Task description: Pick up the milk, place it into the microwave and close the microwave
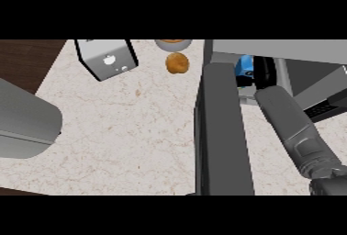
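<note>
view from above onto a pale, marbled kitchen counter [129, 128]. at the right stood a grey microwave [284, 46] with its door [222, 133] swung wide open; the door showed edge-on as a long dark grey slab running from the oven's front down to the lower edge of the view. the robot's right forearm [298, 133], grey and rounded, came in from the lower right corner and slanted up into the microwave's opening, just beside the door. the black right hand [264, 73] was inside the oven cavity, in shadow. a small blue milk carton [244, 64] sat inside the microwave near its front left corner, right against the hand. only a piece of the carton showed, and whether the hand was grasping it or had let it go could not be told.

at the left edge lay the left forearm [24, 119], a broad grey cylinder well apart from the microwave; the left hand was out of sight. along the far side of the counter stood a silver boxy appliance [105, 57], tilted at an angle, a grey bowl [173, 43] cut by the top of the view, and a golden-brown rounded piece of food [177, 63] just in front of the bowl.
</note>
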`<state>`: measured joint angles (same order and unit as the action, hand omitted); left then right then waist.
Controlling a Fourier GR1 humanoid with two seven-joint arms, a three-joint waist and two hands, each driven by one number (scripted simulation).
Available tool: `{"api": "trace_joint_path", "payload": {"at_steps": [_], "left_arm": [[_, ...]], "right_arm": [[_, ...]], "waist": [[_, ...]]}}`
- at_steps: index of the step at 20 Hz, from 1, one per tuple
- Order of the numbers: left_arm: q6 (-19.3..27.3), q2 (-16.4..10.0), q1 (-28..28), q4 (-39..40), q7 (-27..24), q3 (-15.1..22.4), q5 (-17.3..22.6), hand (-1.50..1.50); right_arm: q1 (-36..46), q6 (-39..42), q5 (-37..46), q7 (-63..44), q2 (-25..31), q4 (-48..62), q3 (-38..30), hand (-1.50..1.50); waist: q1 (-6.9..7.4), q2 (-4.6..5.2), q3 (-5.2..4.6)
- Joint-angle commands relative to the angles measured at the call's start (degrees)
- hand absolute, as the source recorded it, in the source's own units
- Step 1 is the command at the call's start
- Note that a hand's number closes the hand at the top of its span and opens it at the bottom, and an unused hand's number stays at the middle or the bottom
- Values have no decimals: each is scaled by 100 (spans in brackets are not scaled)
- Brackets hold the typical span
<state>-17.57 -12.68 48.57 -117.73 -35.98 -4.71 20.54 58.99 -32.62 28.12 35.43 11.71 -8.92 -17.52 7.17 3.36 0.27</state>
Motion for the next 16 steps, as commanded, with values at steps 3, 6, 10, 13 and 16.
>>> {"api": "trace_joint_path", "payload": {"at_steps": [3, 6, 10, 13, 16], "left_arm": [[73, 114, -210, 115, 79, 314, -349, -150], [39, 42, -358, 18, 144, 338, -369, -150], [-118, 120, -163, 210, -41, 488, -493, -150], [35, 175, -116, -264, 393, 641, -397, -150], [-124, 193, -165, 17, 135, 813, -665, -150]], "right_arm": [[147, 529, -77, 110, 49, 160, -80, -150], [99, 698, -177, 393, -93, 124, -167, -150], [-131, 1132, -408, 827, -67, 97, -376, -150], [-28, 1537, -523, 907, -58, 84, -464, -150], [-233, 1875, -653, 1185, -53, 131, -579, -150]], "waist": [[-71, -48, 0], [-55, -19, 8], [-118, -100, 0], [-237, -145, 2], [-217, -144, -2]]}}
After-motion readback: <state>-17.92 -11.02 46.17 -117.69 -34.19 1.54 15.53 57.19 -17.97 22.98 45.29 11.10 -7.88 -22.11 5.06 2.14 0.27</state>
